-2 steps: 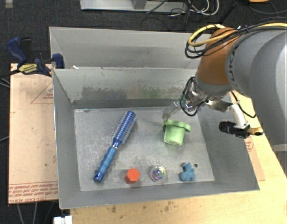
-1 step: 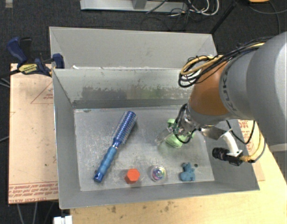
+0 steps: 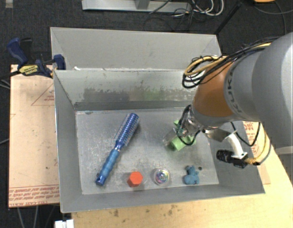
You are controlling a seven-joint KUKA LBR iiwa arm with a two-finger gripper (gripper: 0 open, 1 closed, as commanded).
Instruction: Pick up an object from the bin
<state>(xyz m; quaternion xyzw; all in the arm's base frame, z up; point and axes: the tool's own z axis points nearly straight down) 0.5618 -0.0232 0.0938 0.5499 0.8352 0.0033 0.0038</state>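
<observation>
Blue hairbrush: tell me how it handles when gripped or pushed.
The blue hairbrush looks like rigid plastic, so probably stiff and light. Its round, ribbed head may roll if pushed sideways. Gripped at the thin handle, it would likely tip.

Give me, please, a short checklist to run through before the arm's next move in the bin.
1. Tool over the green thing, right of the middle of the bin: ok.
2. Grip on the green thing: cannot tell.
3. Green thing apart from everything else: ok.
4. Blue brush well to the left of the tool: ok.
5. Red block, clear round thing and blue toy by the front wall, out of the way: ok.
</observation>
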